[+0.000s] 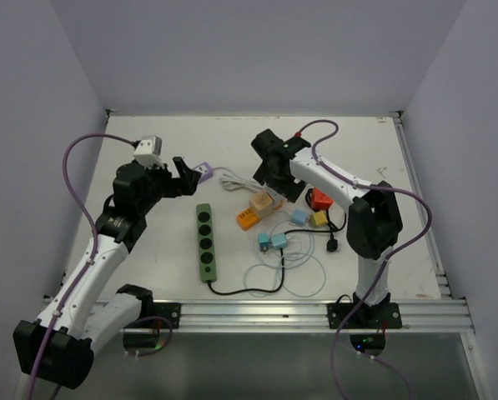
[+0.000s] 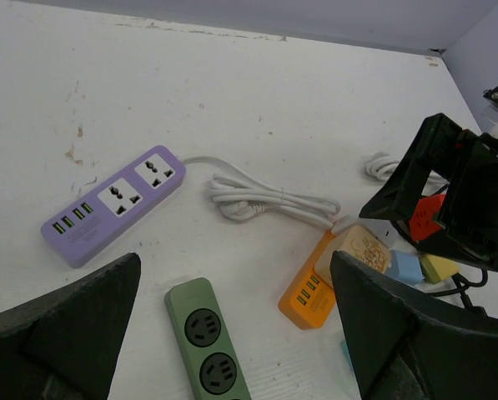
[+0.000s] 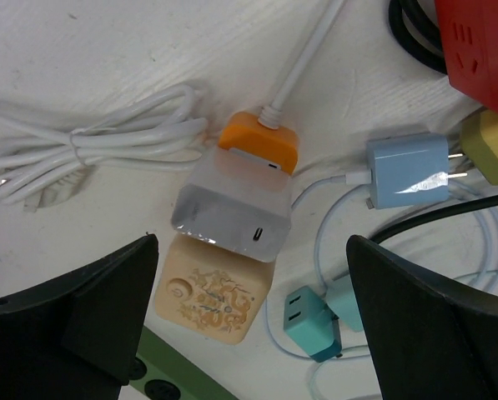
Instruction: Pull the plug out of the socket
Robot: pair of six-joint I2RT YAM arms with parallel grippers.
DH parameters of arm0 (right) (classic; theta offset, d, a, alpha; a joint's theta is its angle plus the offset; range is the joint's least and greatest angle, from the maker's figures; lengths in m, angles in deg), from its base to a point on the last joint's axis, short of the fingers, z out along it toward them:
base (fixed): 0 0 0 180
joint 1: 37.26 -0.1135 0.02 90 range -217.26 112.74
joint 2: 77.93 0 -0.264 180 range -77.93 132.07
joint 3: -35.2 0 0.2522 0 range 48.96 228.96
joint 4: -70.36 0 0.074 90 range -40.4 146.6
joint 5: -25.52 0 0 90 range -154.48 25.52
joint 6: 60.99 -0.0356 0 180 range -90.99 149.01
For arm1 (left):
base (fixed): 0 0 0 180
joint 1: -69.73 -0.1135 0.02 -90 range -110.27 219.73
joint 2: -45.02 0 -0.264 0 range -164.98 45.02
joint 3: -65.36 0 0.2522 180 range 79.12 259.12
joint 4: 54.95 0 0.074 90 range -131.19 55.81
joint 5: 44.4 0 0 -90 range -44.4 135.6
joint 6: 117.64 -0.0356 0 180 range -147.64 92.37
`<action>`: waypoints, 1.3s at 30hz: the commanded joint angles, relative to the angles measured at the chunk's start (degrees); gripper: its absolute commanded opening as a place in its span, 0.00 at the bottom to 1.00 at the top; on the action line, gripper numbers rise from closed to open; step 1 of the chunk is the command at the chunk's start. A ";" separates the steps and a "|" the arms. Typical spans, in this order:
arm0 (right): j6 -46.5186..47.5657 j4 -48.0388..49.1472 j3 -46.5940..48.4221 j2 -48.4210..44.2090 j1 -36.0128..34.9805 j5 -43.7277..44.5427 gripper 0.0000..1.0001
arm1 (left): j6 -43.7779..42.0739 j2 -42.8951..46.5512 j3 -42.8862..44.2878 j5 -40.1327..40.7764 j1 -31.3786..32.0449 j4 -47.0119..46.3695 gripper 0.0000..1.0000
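The orange socket block (image 3: 258,141) with a cream patterned top (image 3: 211,292) lies mid-table, a white cord running into it. A white charger plug (image 3: 232,208) sits plugged into it. It also shows in the top view (image 1: 257,210) and in the left wrist view (image 2: 311,293). My right gripper (image 3: 249,333) is open and hovers right over the socket, one finger on each side, touching nothing; in the top view it is just behind the socket (image 1: 271,179). My left gripper (image 1: 182,175) is open and empty, raised above the purple strip, left of the socket.
A purple power strip (image 2: 115,204) with a coiled white cord (image 2: 265,200) lies at the back left. A green strip (image 1: 205,242) lies in front. A red socket (image 3: 478,42), light blue (image 3: 407,171), yellow (image 3: 490,146) and teal chargers (image 3: 315,321) crowd the right.
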 commanded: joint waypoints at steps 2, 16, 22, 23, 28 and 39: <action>-4.12 1.69 -3.86 -2.81 0.14 1.78 0.99 | -1.36 1.86 1.81 1.21 0.53 -0.25 1.00; -6.14 6.79 -4.57 -0.34 0.14 3.44 0.99 | -2.33 1.95 1.72 2.53 2.72 0.01 1.00; -6.49 7.85 -4.48 0.80 0.14 2.92 0.94 | -2.59 2.13 1.89 2.79 2.90 0.01 1.00; -6.58 8.28 -4.65 0.97 0.06 2.83 0.93 | -2.68 2.13 1.90 2.79 2.99 0.01 1.00; -7.10 10.22 -7.28 0.45 0.14 2.56 0.83 | -2.86 2.30 1.72 3.06 3.16 0.01 1.00; -4.65 15.84 -8.79 0.36 0.14 0.01 0.45 | -3.30 2.30 1.90 3.67 3.87 0.19 1.00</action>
